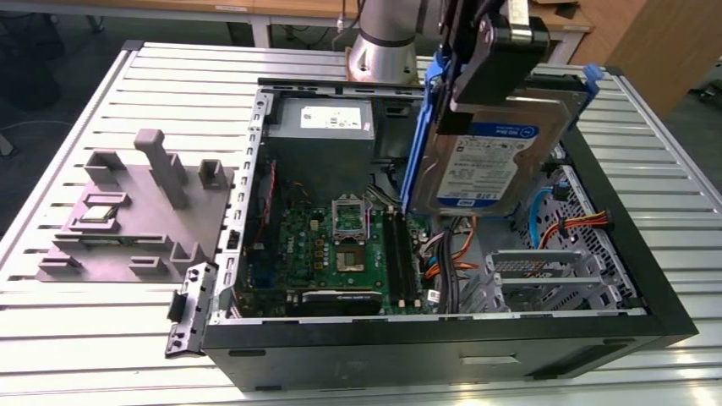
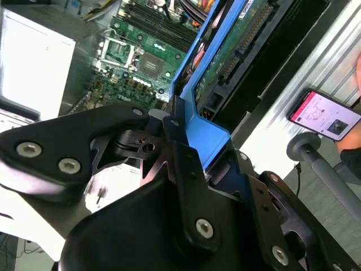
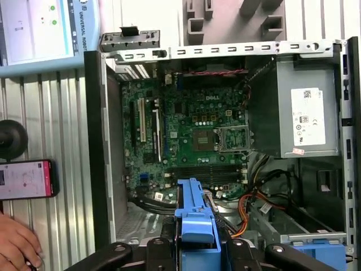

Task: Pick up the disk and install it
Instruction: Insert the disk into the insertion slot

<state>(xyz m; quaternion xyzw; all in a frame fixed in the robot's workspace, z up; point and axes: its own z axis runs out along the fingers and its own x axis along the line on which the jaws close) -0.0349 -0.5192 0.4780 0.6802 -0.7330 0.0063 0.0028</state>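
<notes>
On the disk [image 1: 485,161], smooth silver-grey metal with a dull sheen, plus a glossy white-and-blue paper label. Round it, a carrier bracket [image 1: 425,127] of smooth, slightly shiny blue plastic. On the gripper [image 1: 488,89], matt black housing, metal or plastic hard to tell, with bright steel screw heads. For the computer case [image 1: 451,359], matt black outside, bare grey perforated sheet metal within. On the motherboard [image 1: 338,245], glossy green board. On the power supply [image 1: 321,123], plain grey sheet metal with a paper sticker. For the table [image 1: 101,338], ribbed pale metal, satin. For the fixture [image 1: 135,211], matt grey plastic. On the cables [image 1: 576,222], smooth orange plastic.
</notes>
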